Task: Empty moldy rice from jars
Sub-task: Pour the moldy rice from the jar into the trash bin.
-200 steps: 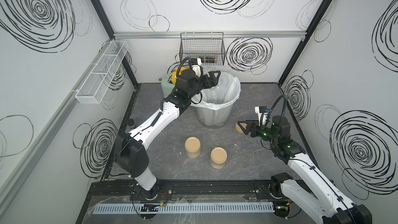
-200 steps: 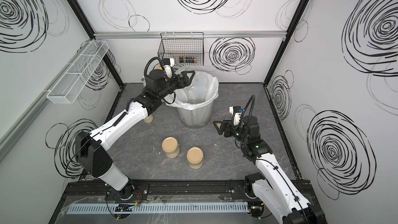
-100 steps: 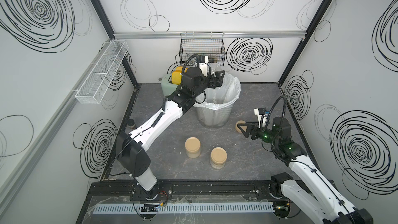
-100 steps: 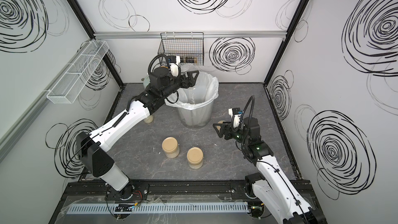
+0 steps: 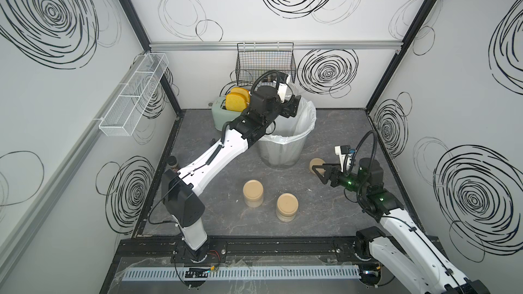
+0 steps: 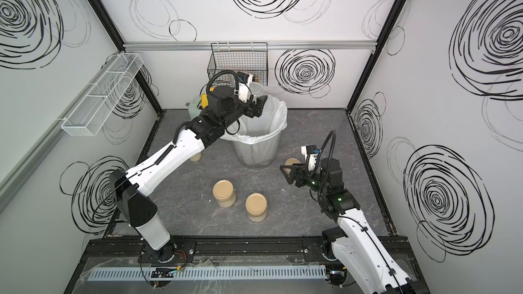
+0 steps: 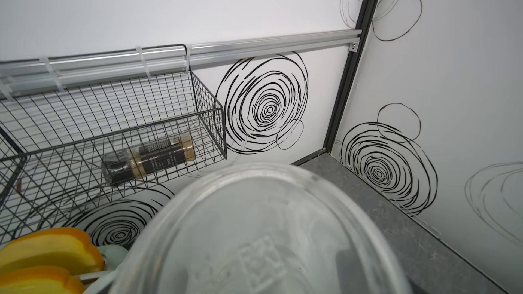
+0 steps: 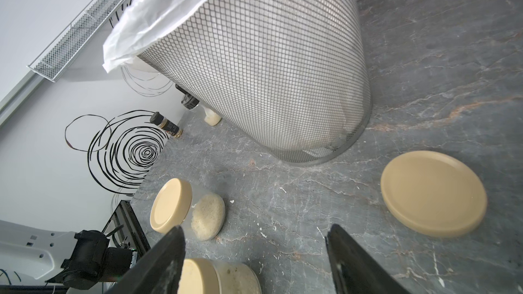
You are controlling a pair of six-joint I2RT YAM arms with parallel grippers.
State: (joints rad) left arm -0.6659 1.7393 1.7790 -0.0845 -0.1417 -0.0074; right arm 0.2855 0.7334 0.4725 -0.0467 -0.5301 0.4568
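My left gripper (image 5: 291, 103) is shut on a clear jar (image 5: 289, 91), held lidless over the far rim of the lined mesh bin (image 5: 308, 125). In the left wrist view the jar's clear base (image 7: 254, 236) hides the fingers, and no moldy rice shows through it. Two closed jars (image 5: 252, 193) (image 5: 287, 203) with tan lids stand on the table, moldy rice (image 8: 208, 217) pale behind their walls. A loose tan lid (image 5: 317, 162) lies right of the bin. My right gripper (image 5: 319, 172) hovers open beside that lid, nothing between its fingers (image 8: 169, 250).
A toaster (image 5: 223, 110) with yellow slices stands behind and left of the bin. A black wire basket (image 5: 266, 63) on the back wall holds a bottle (image 7: 150, 159). A white wire shelf (image 5: 133, 94) hangs left. A spice shaker (image 5: 172, 162) and a small bottle (image 6: 195, 157) stand near the left arm.
My left arm has carried the jar a little further right over the bin. The right arm has hardly moved and its jaws stay open.
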